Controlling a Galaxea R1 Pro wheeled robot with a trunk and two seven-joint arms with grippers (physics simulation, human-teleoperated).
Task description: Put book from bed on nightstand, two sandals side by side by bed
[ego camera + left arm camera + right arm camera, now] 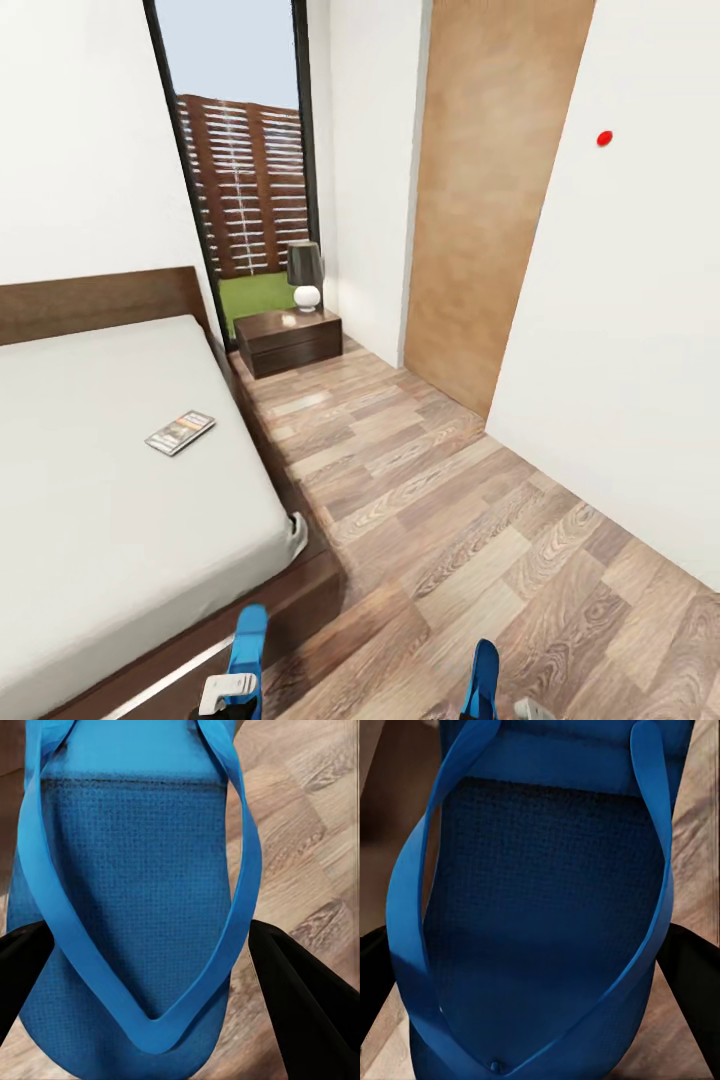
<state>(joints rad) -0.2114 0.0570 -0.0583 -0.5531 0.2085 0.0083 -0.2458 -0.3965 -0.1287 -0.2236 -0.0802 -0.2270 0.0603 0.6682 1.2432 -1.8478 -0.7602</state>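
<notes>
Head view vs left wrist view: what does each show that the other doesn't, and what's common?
Head view alone: the bed with the book lying flat on its mattress, the nightstand carrying a lamp, the tall window, and a second blue sandal at the right gripper.

Left wrist view alone: close detail of the left sandal, its textured sole and V-shaped strap, between two black fingers.

Shared: that left sandal at the left gripper, and the wood-plank floor.
</notes>
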